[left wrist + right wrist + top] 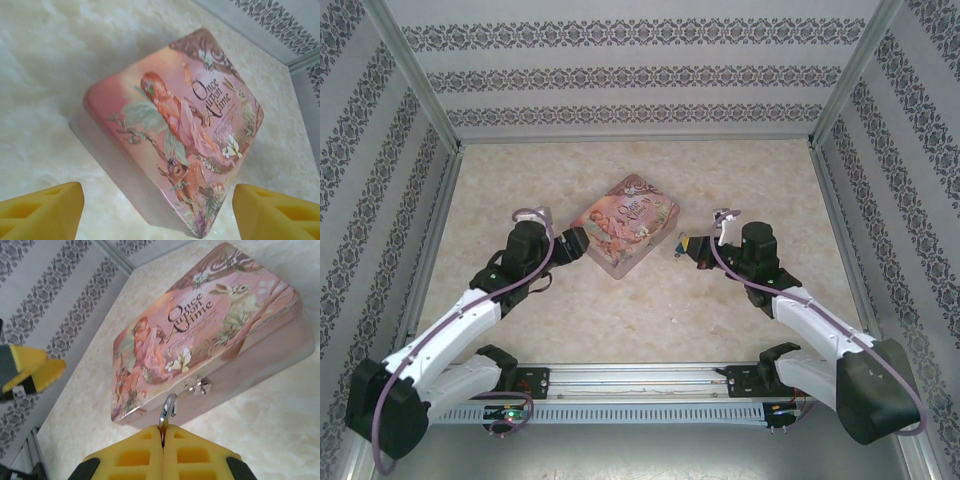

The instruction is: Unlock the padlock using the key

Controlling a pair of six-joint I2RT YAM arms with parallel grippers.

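While the left pincer [156, 200] stands wide apart facing the pink tin [175, 115], probably drawing back from it, the right pincer [162, 432] is clamped on what seems the padlock [169, 407], its silver loop poking out just beside the tin's clasp [199, 385], above the tabletop [280, 415].

- Top camera: high at the near edge, looking down over the whole table [520, 180].
- Wrist cameras: close, facing the pink tin [175, 125] from opposite sides; all three views share it.
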